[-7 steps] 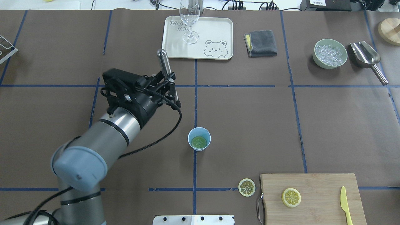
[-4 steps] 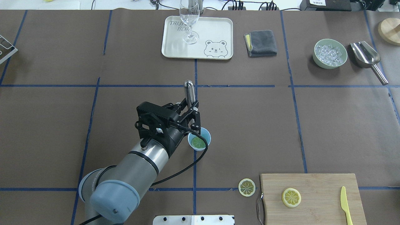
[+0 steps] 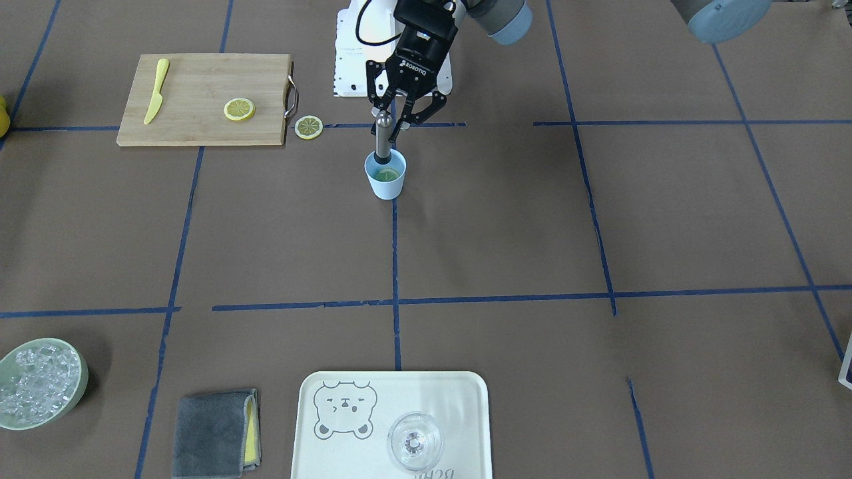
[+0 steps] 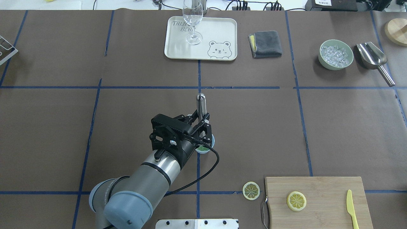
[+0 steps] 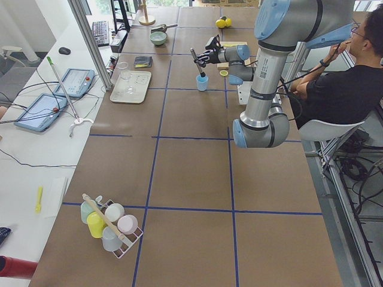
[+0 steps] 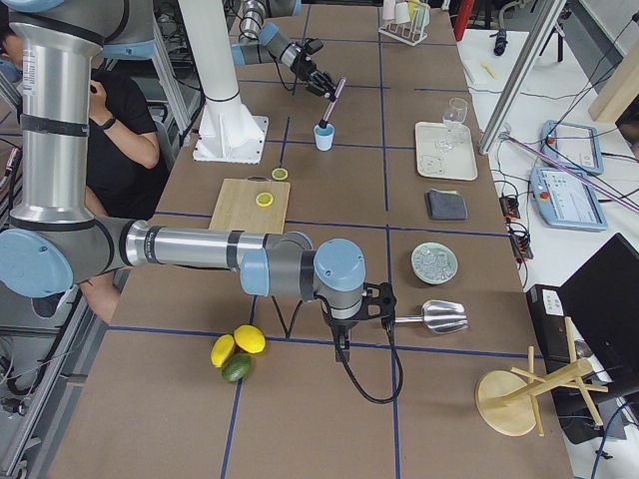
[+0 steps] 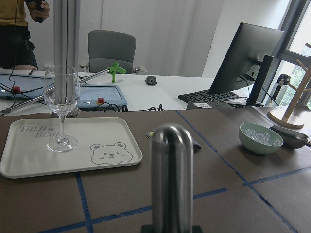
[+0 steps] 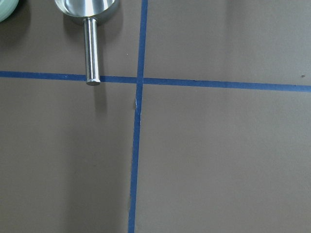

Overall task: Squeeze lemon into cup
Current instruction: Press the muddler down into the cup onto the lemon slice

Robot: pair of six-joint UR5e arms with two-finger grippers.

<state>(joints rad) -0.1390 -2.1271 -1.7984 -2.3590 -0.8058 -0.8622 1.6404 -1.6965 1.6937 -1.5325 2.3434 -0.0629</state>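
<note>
The light-blue cup stands mid-table; in the overhead view my left gripper mostly hides it. A lemon slice lies inside it and looks greenish. My left gripper is just above the cup, shut on an upright metal rod whose lower end is inside the cup over the slice. The rod's rounded top shows in the overhead view and the left wrist view. My right gripper shows only in the exterior right view, near the scoop; it is open.
A second lemon slice lies beside the cutting board, which carries a third slice and a yellow knife. At the far side are a tray with a glass, a grey cloth, an ice bowl and a scoop.
My left arm has swung right and toward the robot with the rod, from near the tray to over the cup. The rod's lower end now sits inside the cup.
</note>
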